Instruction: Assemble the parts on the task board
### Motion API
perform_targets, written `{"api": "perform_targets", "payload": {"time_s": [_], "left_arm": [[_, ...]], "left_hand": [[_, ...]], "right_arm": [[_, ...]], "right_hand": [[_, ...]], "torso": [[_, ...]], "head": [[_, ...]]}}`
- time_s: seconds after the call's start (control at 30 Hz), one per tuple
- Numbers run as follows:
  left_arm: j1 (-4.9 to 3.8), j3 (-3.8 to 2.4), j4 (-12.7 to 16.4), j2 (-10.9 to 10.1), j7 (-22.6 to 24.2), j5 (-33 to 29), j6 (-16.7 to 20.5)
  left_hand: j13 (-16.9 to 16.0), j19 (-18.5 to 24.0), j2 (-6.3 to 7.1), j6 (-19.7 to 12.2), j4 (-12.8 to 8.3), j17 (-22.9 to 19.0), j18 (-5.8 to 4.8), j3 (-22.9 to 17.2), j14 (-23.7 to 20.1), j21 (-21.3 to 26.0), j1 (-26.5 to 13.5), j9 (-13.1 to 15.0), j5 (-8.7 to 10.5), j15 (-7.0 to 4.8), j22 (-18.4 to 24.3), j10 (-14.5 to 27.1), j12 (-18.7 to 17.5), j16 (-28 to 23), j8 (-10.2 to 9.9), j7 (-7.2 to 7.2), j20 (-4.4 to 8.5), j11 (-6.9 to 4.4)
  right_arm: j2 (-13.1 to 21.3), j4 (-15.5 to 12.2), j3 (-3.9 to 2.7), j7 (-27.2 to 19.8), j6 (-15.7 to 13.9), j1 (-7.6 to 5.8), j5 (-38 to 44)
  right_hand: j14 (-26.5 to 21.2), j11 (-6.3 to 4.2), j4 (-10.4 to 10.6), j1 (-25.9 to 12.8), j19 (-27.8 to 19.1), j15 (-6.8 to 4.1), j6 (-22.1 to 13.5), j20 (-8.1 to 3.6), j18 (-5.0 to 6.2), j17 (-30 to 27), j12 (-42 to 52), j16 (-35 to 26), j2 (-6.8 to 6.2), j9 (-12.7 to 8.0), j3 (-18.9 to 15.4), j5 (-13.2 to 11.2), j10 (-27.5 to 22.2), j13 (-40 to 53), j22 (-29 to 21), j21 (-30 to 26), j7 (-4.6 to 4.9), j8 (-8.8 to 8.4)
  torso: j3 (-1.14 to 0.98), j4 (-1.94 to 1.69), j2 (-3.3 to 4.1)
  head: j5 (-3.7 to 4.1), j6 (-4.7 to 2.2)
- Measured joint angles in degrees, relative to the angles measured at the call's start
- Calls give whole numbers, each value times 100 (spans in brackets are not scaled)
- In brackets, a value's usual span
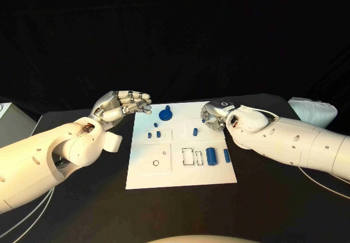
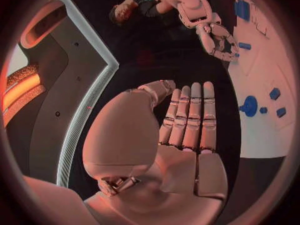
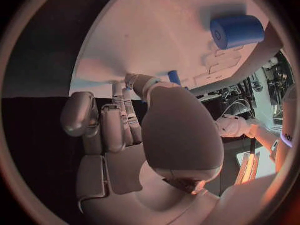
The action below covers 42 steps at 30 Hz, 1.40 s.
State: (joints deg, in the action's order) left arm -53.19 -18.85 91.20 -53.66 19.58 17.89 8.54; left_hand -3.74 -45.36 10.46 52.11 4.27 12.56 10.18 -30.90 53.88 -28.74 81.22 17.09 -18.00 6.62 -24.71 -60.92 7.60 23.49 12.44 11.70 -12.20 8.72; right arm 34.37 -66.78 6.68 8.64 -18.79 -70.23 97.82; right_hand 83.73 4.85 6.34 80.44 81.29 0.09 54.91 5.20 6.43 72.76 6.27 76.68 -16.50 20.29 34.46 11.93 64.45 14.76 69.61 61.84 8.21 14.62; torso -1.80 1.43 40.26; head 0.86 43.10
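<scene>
Peg (image 1: 195,131), small and blue, stands on the task board (image 1: 182,174) near its far edge, just beside the right hand (image 1: 214,115), whose curled fingers seem empty; the left hand (image 1: 122,105) hovers loosely curled off the board's far left corner.

Parts (image 1: 212,156) on task board (image 1: 175,174), mid-table

task board (image 1: 182,172) white, mid desk (image 1: 87,212) | left hand (image 1: 120,106) raised at board's far-left corner, fingers (image 1: 138,96) curled, holding nothing | right hand (image 1: 216,115) over board's far-right part, fingers curled under | blue parts (image 1: 212,156) scattered on board
</scene>
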Motion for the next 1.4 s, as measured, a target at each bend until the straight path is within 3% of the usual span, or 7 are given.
{"api": "perform_targets", "payload": {"time_s": [0.33,1.1,1.23,1.33,1.4], "left_arm": [[0,-3,1,8,1,-28,32],[1,-4,2,35,-36,-41,50],[1,-4,2,45,-48,-41,50],[1,-4,1,49,-56,-41,50],[1,-5,-1,50,-63,-41,50]], "left_hand": [[0,-20,0,-19,-16,20,0,15,6,22,0,-7,0,5,15,13,-29,-27,-27,19,-20,12],[-1,-41,0,-81,1,63,1,32,26,72,0,-29,0,26,60,41,-50,-116,-47,80,-40,41],[-1,-41,0,-81,1,70,0,32,26,91,0,-29,0,26,67,41,-50,-116,-47,80,-40,41],[-1,-41,0,-81,1,70,0,32,26,91,0,-28,0,26,67,41,-50,-116,-47,80,-40,41],[-1,-41,0,-81,1,71,1,32,26,91,0,-34,0,26,73,41,-50,-116,-47,80,-40,41]], "right_arm": [[-13,-49,-5,-44,-61,29,-91],[-208,101,-28,-17,-244,121,-56],[-196,82,-32,20,-249,132,5],[-182,46,-32,61,-259,142,62],[-178,10,-31,93,-276,153,111]], "right_hand": [[0,-29,-10,-52,48,0,205,-8,1,29,-21,22,54,42,83,108,134,-126,41,57,-48,50],[20,-32,-33,-104,47,-20,505,-7,11,-123,-242,-76,272,160,171,129,162,-419,-67,-117,-82,200],[20,-58,-90,-82,26,-20,551,-29,12,-137,-271,-79,295,183,228,93,258,-480,-68,-139,-85,223],[25,-2,-263,17,48,-57,578,-52,13,-107,-278,-79,391,203,381,-65,314,-571,-8,-92,-93,223],[25,38,-394,89,87,-89,611,-91,15,-56,-278,-55,383,203,510,-77,355,-612,70,21,-86,223]], "torso": [[-5,8,-2],[-6,4,-3],[-6,8,-4],[-6,10,-5],[-8,9,-5]], "head": [[-27,10],[-2,18],[4,25],[5,29],[7,30]]}}
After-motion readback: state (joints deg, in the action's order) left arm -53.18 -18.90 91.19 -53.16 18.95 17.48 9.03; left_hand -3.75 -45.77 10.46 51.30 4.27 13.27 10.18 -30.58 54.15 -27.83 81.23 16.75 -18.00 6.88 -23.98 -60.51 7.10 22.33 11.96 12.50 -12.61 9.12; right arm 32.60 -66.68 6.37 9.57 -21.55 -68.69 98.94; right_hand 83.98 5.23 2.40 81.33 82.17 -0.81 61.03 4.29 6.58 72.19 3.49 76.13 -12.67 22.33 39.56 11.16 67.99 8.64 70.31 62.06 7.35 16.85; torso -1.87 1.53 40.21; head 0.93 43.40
